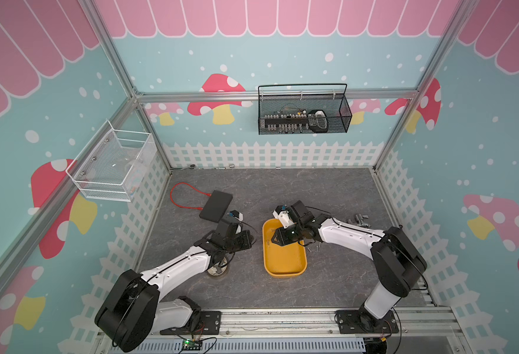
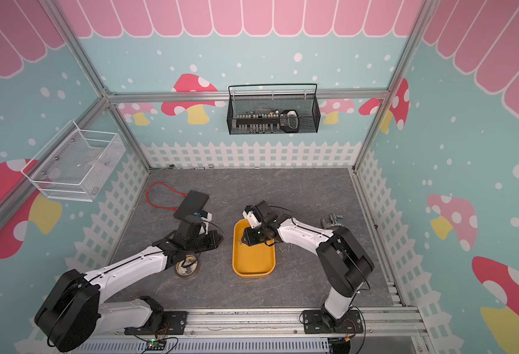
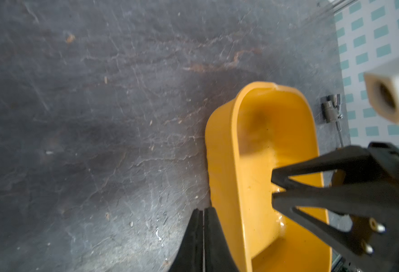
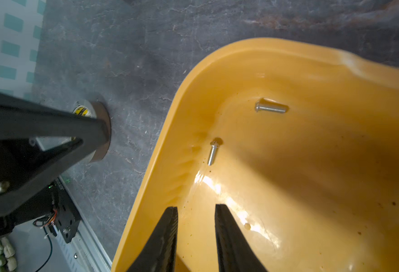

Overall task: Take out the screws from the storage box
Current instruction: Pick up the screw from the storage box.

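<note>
**Workspace seen from above and from both wrists.** The grey table [image 1: 328,190] appears in both top views and bears everything listed here.

- The storage box [image 1: 286,260] is yellow-orange and lidless. It sits near the table's middle, between my two arms, with its long side running away from my bases.
- A flat black case [image 1: 216,206] lies well apart from the box on my left side, with a red cable [image 1: 181,196] looped beside it.
- A tape roll [image 1: 218,271] sits partly under my left forearm.
- My right gripper [image 4: 196,207] has its jaws parted with nothing between them. Its tips are inside the storage box, over the floor at the far end.
- My left gripper [image 3: 203,210] has its jaws pressed together and empty, over bare table just beside the box's left outer wall. I cannot tell whether it touches that wall.
- Two of the screws [image 4: 271,107] lie flat on the box floor ahead of my right fingertips, apart from each other, one close to the curved wall. A few more screws [image 1: 316,245] lie on the table just beside the box's right wall.
</note>
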Controlling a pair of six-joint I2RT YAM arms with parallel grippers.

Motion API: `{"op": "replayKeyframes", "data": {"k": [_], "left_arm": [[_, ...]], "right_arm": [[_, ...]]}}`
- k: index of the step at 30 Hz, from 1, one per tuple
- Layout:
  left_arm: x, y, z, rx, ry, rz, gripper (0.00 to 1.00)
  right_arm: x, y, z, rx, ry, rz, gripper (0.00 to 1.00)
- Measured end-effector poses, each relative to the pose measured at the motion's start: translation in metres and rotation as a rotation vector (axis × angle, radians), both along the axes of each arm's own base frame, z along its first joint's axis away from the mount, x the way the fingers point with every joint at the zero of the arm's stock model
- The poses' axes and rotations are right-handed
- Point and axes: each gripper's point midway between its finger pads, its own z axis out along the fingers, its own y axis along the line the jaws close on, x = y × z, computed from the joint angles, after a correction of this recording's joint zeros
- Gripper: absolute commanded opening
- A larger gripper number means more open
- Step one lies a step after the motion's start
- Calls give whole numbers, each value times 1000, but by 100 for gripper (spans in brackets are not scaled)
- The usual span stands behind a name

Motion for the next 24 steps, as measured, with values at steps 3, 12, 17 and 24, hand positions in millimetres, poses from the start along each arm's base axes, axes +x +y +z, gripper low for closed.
{"op": "replayKeyframes", "data": {"k": [3,12,17,24], "left_arm": [[-5,-3,-5,-32,13,-12,2],[-6,-12,-10,-74,19,-39,2],[-7,-16,-14,-84,31,-57,2],[-10,-22,-21,-91,49,-77,2]], "right_arm": [[2,2,-15,-41,19,6,36],[1,17,-35,-136,19,44,36],[-1,16,-45,-179,20,49,35],[5,21,-47,-205,-1,46,30]]}}
